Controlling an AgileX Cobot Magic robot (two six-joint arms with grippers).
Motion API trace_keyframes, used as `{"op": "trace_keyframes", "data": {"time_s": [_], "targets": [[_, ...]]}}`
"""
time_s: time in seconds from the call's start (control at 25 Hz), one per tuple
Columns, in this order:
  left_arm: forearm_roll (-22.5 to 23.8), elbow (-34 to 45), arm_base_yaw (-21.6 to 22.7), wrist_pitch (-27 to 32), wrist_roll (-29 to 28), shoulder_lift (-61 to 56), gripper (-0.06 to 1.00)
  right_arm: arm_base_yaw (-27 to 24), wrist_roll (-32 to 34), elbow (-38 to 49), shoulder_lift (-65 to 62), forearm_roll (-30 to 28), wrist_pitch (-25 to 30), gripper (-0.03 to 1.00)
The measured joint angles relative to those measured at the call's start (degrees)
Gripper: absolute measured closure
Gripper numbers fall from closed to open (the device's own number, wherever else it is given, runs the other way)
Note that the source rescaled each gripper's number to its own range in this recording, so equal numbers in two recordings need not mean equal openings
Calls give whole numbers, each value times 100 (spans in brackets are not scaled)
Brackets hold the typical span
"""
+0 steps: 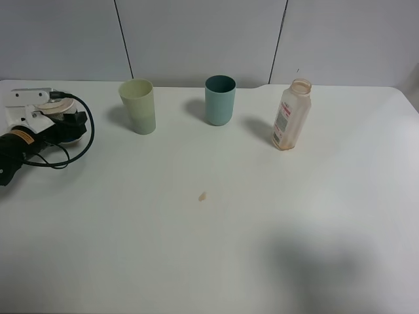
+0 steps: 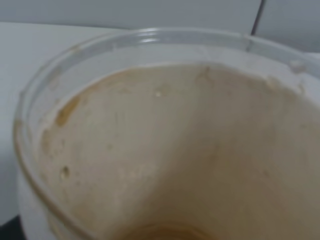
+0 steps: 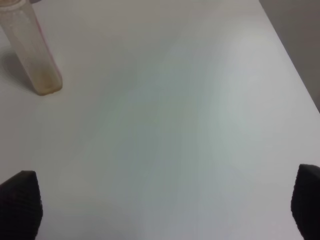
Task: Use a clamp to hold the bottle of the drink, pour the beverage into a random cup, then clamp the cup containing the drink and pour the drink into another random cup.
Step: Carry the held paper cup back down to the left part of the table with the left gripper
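Presently the left gripper (image 1: 55, 114) sits at the table's far left edge with the short white cup, brown-stained inside (image 2: 165, 150), filling its wrist view; whether its jaws pinch or merely flank the cup cannot be told. Placement there suggests the cup is being set down or released. The right gripper (image 3: 165, 205) stands spread wide over bare white table (image 3: 175, 100), the small clear plastic bottle (image 3: 35, 55) well ahead of it, upright, apparently emptied. The tall pale yellow-green tumbler (image 1: 138, 106) and the shorter teal cup (image 1: 220, 99) stand upright beyond the left gripper, apart
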Motion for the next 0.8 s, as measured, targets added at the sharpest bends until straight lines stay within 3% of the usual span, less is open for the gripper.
{"op": "trace_keyframes", "data": {"time_s": [0.24, 0.32, 0.44, 0.72, 0.8], "targets": [[0, 0, -6, 0, -506, 0, 33, 0, 0, 0, 0, 0, 0, -3], [0, 0, -6, 0, -674, 0, 25, 0, 0, 0, 0, 0, 0, -3], [24, 0, -6, 0, -814, 0, 20, 0, 0, 0, 0, 0, 0, -3], [20, 145, -6, 0, -840, -289, 20, 0, 0, 0, 0, 0, 0, -3], [20, 198, -6, 0, -840, -398, 15, 0, 0, 0, 0, 0, 0, -3]]}}
